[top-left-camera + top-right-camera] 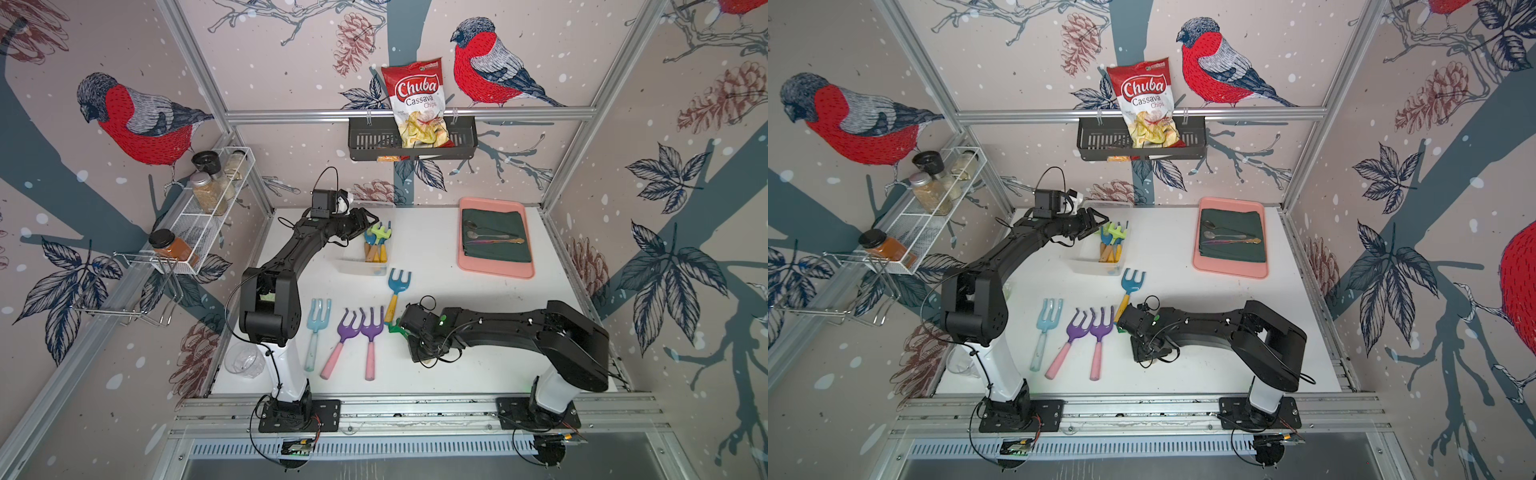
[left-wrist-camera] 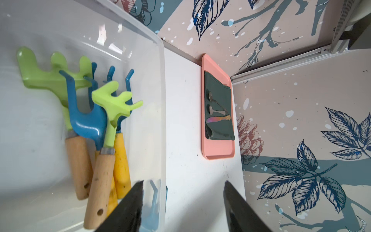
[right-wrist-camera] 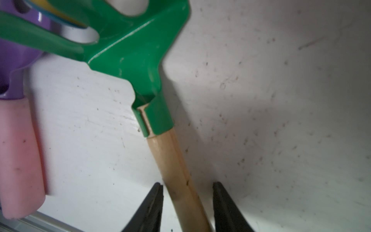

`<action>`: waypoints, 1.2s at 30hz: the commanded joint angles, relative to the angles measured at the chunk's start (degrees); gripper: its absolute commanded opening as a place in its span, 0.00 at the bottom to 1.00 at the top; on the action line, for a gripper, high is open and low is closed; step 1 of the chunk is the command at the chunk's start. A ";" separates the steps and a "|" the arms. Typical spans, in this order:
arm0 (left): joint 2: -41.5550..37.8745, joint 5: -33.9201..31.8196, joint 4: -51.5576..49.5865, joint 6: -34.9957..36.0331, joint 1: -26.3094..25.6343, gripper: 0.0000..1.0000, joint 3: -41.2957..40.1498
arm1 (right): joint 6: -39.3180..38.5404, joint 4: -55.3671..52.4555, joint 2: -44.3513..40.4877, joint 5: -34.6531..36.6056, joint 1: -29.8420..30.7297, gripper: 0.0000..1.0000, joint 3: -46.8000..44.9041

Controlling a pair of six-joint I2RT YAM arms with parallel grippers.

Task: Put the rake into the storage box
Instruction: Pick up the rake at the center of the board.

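The clear storage box (image 1: 353,266) (image 1: 1086,266) (image 2: 160,80) stands at the back middle of the table and holds several rakes (image 2: 88,120) with lime and blue heads. My left gripper (image 2: 183,186) (image 1: 372,218) hovers open and empty over the box's far side. A green rake (image 3: 130,50) (image 1: 394,330) with a wooden handle lies on the table at the front. My right gripper (image 3: 188,185) is closing on that handle, which lies skewed between the fingers. Beside it lie two purple rakes (image 1: 359,326), a light blue rake (image 1: 318,320) and a blue rake (image 1: 399,286).
A pink tray (image 1: 496,272) with a green cloth and spoons sits at the back right. On the back wall, a black basket (image 1: 365,141) holds a chips bag. A clear cup (image 1: 245,359) stands by the left arm's base. The left wall carries a wire rack (image 1: 212,199) of jars.
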 commanded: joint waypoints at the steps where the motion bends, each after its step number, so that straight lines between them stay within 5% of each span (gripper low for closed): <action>1: -4.27 0.59 4.57 -1.23 0.10 0.64 -5.23 | -0.72 -1.99 1.67 1.01 0.45 0.30 0.83; 6: -12.42 1.10 7.92 -5.17 -0.38 0.64 -13.47 | -0.79 -2.48 -0.08 2.51 -0.52 0.17 1.54; 16: -23.57 0.34 13.59 -11.22 -5.52 0.64 -25.74 | -5.05 -0.96 -6.38 -2.39 -7.54 0.16 7.55; 36: -26.62 -0.60 18.00 -14.76 -11.40 0.51 -32.11 | -9.27 -1.02 -4.42 -11.09 -15.21 0.16 23.11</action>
